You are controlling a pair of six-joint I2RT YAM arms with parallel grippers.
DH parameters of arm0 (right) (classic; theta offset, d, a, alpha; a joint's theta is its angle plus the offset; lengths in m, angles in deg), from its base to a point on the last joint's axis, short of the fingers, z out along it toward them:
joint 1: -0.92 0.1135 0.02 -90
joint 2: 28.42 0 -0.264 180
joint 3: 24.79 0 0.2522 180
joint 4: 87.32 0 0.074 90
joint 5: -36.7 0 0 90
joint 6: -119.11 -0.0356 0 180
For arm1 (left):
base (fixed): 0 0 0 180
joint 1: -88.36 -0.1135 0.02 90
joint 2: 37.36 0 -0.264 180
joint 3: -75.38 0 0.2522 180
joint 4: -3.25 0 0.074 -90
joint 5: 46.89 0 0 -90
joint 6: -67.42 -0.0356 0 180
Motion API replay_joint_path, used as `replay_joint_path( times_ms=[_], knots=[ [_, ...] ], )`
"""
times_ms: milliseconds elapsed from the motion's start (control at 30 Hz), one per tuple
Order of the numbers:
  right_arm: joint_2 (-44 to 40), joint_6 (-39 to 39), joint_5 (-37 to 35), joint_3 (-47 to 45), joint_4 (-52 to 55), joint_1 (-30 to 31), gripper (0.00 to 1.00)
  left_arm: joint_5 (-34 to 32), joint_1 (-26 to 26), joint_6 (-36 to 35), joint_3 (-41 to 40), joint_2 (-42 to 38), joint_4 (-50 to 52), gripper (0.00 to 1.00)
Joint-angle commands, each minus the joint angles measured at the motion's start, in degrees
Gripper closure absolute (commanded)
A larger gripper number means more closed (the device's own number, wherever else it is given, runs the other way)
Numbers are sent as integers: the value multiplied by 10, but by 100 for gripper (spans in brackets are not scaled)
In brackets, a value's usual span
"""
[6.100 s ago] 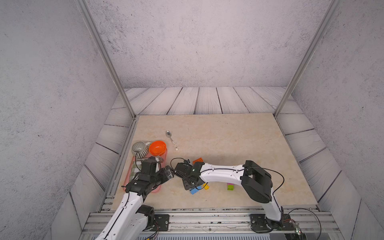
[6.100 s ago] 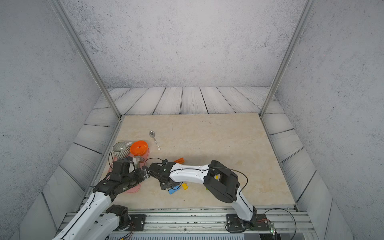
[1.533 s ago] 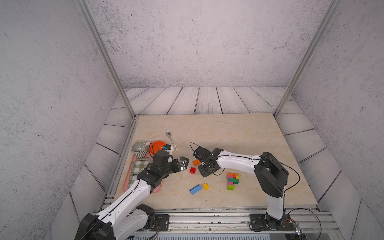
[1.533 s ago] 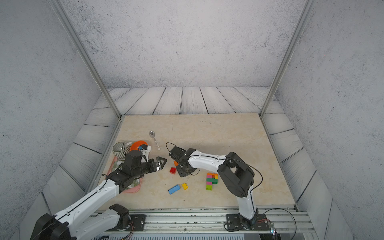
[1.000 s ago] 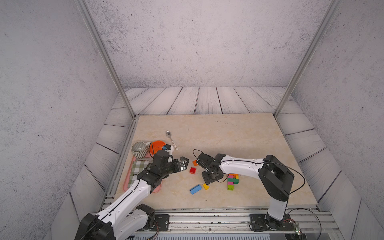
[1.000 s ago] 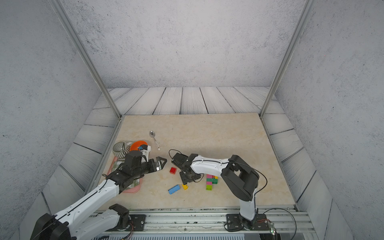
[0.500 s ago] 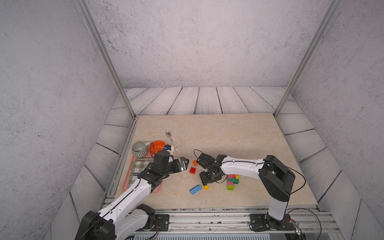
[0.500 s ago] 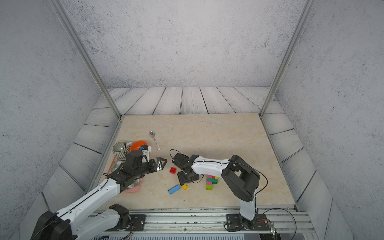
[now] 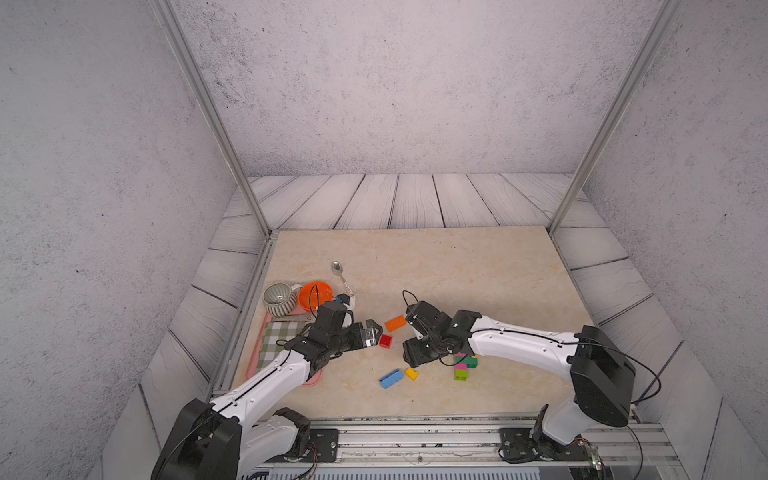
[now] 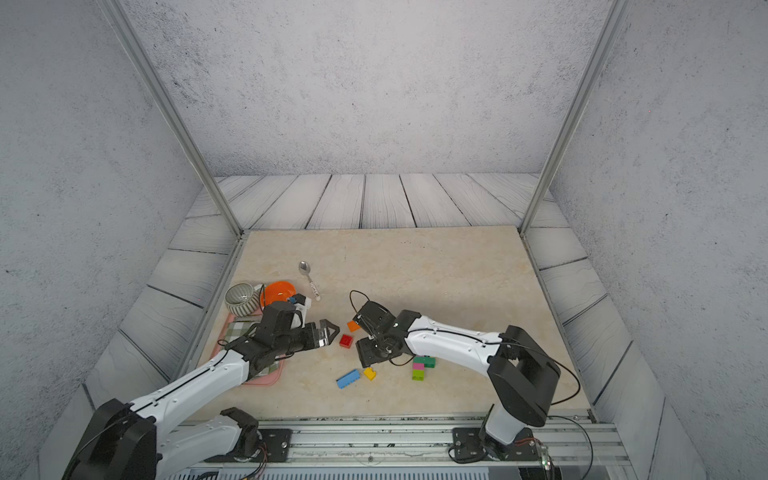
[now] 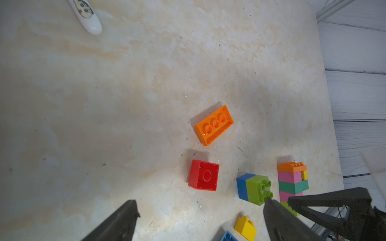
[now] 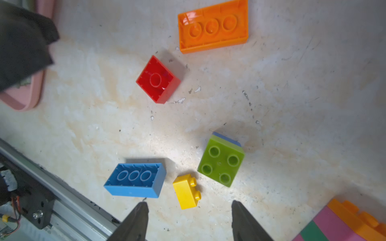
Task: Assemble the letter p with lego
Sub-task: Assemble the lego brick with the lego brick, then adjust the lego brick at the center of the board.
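Note:
The lego lies loose on the beige table. An orange long brick (image 9: 395, 323) (image 11: 213, 124) and a red square brick (image 9: 385, 341) (image 12: 158, 79) both lie studs down. Nearer the front are a blue long brick (image 9: 391, 378) (image 12: 135, 179) and a small yellow brick (image 9: 412, 374) (image 12: 187, 191). A lime brick on a blue one (image 12: 221, 159) (image 11: 255, 189) sits under my right arm. A built stack of orange, pink, green and lime (image 9: 464, 365) (image 11: 292, 181) lies to the right. My left gripper (image 9: 372, 330) (image 11: 200, 202) is open beside the red brick. My right gripper (image 9: 415, 355) (image 12: 189, 204) is open and empty, just short of the yellow brick.
A spoon (image 9: 341, 276), an orange bowl (image 9: 315, 295) and a striped grey bowl (image 9: 277, 297) stand at the left. A pink tray (image 9: 254, 353) with a checked cloth lies under my left arm. The metal rail (image 9: 415, 432) runs along the front edge.
Over the last second my right gripper has drawn back from the orange brick to the right, over the yellow brick, and opened a little wider. My left arm has moved a little to the right.

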Motion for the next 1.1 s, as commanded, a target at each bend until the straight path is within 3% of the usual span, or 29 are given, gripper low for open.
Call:
replay_joint_path(
  times_ms=[0, 100, 233, 367, 733, 900, 1067],
  knots=[
    [-26, 34, 3, -18, 0, -3, 33, 13, 7, 18, 0, -11, 29, 0],
    [-50, 42, -8, -36, 4, -8, 34, -4, 37, 29, -8, -53, 93, 2],
    [-93, 41, 12, -77, -13, -34, 34, -84, 119, 34, -5, -113, 198, 5],
    [-138, 35, 34, -114, -35, -61, 34, -123, 184, 37, 6, -116, 246, 9],
    [-206, 23, 54, -172, -43, -89, 33, -238, 349, -7, 106, 64, 263, 9],
    [-237, 21, 55, -188, -33, -96, 34, -244, 357, -20, 123, 123, 244, 10],
    [-255, 20, 57, -201, -31, -104, 35, -241, 357, -25, 133, 165, 229, 22]
  ],
)
